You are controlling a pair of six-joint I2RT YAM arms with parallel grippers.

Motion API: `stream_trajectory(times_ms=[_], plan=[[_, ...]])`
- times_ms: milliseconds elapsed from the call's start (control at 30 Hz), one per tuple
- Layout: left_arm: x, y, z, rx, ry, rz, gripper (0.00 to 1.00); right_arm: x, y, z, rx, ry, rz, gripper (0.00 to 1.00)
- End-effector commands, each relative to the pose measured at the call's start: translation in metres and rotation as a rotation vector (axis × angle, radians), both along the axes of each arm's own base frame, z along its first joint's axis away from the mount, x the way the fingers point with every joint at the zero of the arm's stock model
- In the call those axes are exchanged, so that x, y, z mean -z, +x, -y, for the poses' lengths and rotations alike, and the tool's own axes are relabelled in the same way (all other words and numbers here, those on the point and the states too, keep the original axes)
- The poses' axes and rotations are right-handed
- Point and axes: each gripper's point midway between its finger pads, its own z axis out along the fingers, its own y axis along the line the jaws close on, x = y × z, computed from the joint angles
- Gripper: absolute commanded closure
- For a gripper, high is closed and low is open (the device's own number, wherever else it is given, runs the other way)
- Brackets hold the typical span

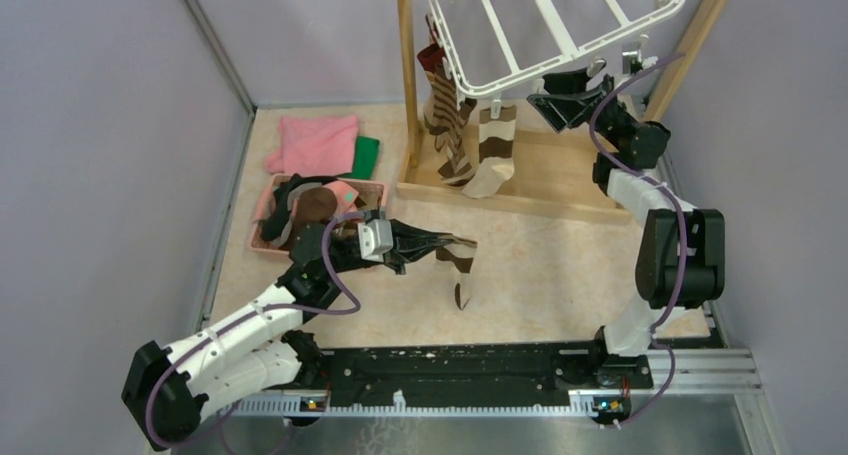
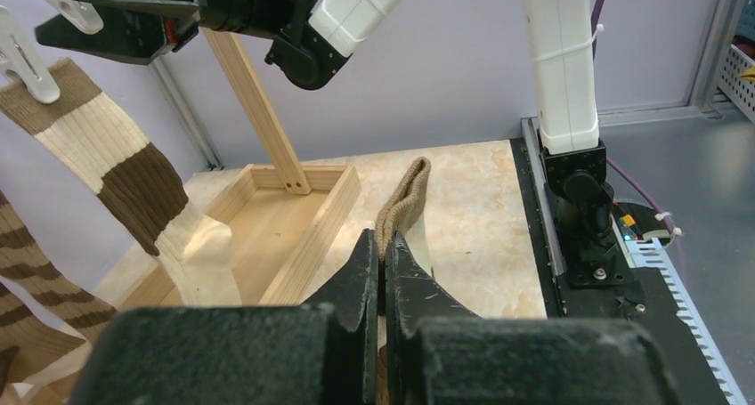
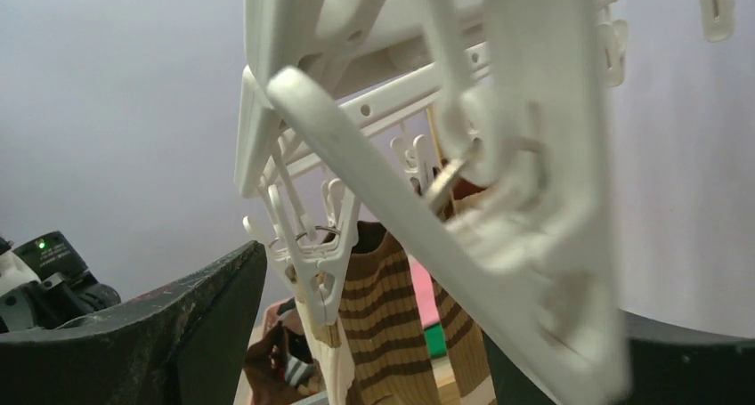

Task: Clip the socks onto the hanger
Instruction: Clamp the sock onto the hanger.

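- The left gripper (image 1: 425,243) is clamped fully shut on the cuff of a brown-and-cream sock (image 1: 461,265). It holds the sock in the air over the table (image 1: 560,265), and the toe hangs straight down.
- From the left wrist, the ribbed cuff pokes up just past the pressed-together fingertips (image 2: 365,263).
- The white hanger (image 1: 575,51) hangs high at the back, inside the wooden frame (image 1: 550,175).
- At least three socks dangle from clips at the hanger's near-left corner: narrow-striped socks (image 1: 447,125) and, just beside them, a broad-banded sock (image 1: 495,150). Their toes reach down to the frame's base.
- The right gripper (image 1: 555,97) is raised to the hanger's near edge, jaws spread wide and gripping nothing.
- Through the right wrist camera, one clip (image 3: 499,209) looms large and blurred between the parted fingers (image 3: 178,325). Whether either finger touches it cannot be told.
- More dark brown socks (image 1: 310,203) lie heaped in the pink basket (image 1: 263,215) at the left, close behind the left gripper.
- Beyond the basket, a pink cloth (image 1: 315,143) lies folded, with a green cloth (image 1: 368,157) against its right side.
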Motion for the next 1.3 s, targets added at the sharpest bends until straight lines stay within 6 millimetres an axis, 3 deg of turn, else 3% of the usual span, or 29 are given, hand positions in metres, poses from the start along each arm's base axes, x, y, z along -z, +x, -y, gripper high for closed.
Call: stream_trajectory(times_ms=[0, 533, 833, 1267], plan=[[-0.009, -0.002, 0.001, 0.007, -0.012, 0.046, 1.0, -0.04, -0.036, -0.015, -0.033, 0.002, 0.305, 0.18], [-0.01, -0.001, 0.0, 0.003, -0.01, 0.048, 1.0, -0.057, -0.046, -0.021, -0.042, 0.012, 0.362, 0.22], [-0.012, -0.003, -0.001, 0.005, -0.013, 0.049, 1.0, -0.048, -0.047, -0.013, 0.055, 0.049, 0.364, 0.16], [-0.011, -0.004, -0.001, 0.007, -0.011, 0.051, 1.0, -0.055, -0.058, -0.01, 0.119, 0.016, 0.469, 0.15]])
